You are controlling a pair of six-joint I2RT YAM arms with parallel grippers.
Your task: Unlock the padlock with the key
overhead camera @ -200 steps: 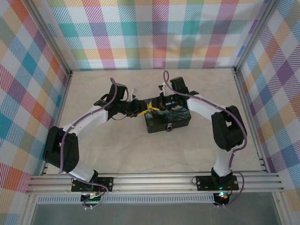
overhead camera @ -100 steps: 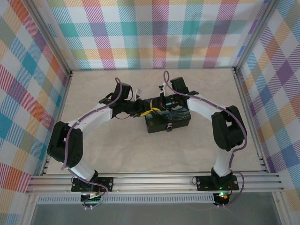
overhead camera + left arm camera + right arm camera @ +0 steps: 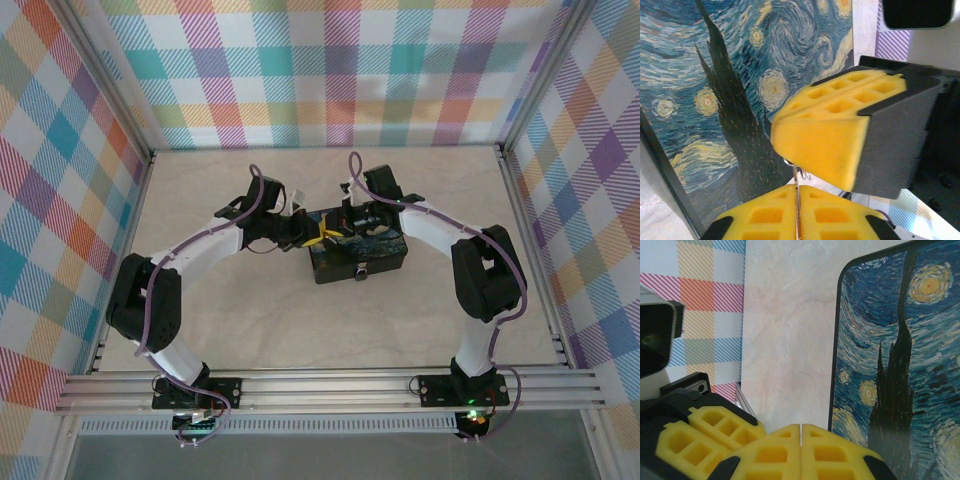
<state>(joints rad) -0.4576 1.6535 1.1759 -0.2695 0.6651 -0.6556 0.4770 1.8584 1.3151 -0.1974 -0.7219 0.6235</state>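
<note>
The key [image 3: 797, 186] is a thin silvery sliver standing up between the yellow pads of my left gripper [image 3: 797, 200], which is shut on it. Its upper end, with a small wire ring, runs in under the tip of my right gripper's yellow fingers [image 3: 825, 145]. My right gripper [image 3: 801, 432] is shut, pads pressed together. Both grippers meet tip to tip over the left end of the painted tin [image 3: 365, 250], left gripper [image 3: 311, 237] facing right gripper [image 3: 329, 231]. The padlock [image 3: 361, 270] is a tiny dark lock on the tin's front wall.
The blue-and-yellow swirl tin [image 3: 715, 75] lies directly under both grippers on the pale tabletop [image 3: 785, 330]. Checked cloth walls and aluminium rails [image 3: 330, 385] close the table in. My left fingers [image 3: 705, 432] sit close beside the right ones.
My left arm has swung right until its gripper meets the right gripper over the tin's left end, and its jaws have closed on the key. The right arm has stayed put.
</note>
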